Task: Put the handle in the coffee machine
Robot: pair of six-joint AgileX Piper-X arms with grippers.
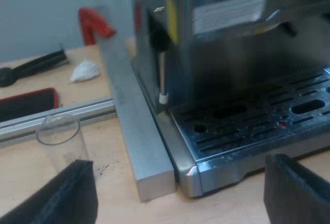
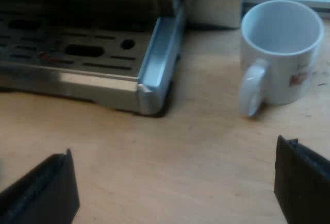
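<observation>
The espresso machine [image 1: 232,38] stands close ahead, its slotted metal drip tray [image 1: 258,126] just beyond my left gripper [image 1: 180,198]. That gripper is open over the table, level with the tray's corner, and holds nothing. A dark, long handle-like thing [image 1: 31,67] lies on the table beyond an aluminium rail; I cannot tell whether it is the holder. My right gripper [image 2: 175,188] is open above bare wooden table, with the drip tray's other corner [image 2: 149,90] and a white mug [image 2: 281,54] beyond it.
A measuring glass [image 1: 59,141] stands near one left finger [image 1: 67,193]. A thick aluminium bar [image 1: 139,147] runs along the machine's side. Farther off are a red hooked part [image 1: 93,23], a white crumpled scrap [image 1: 85,71] and a flat black red-edged object [image 1: 26,103].
</observation>
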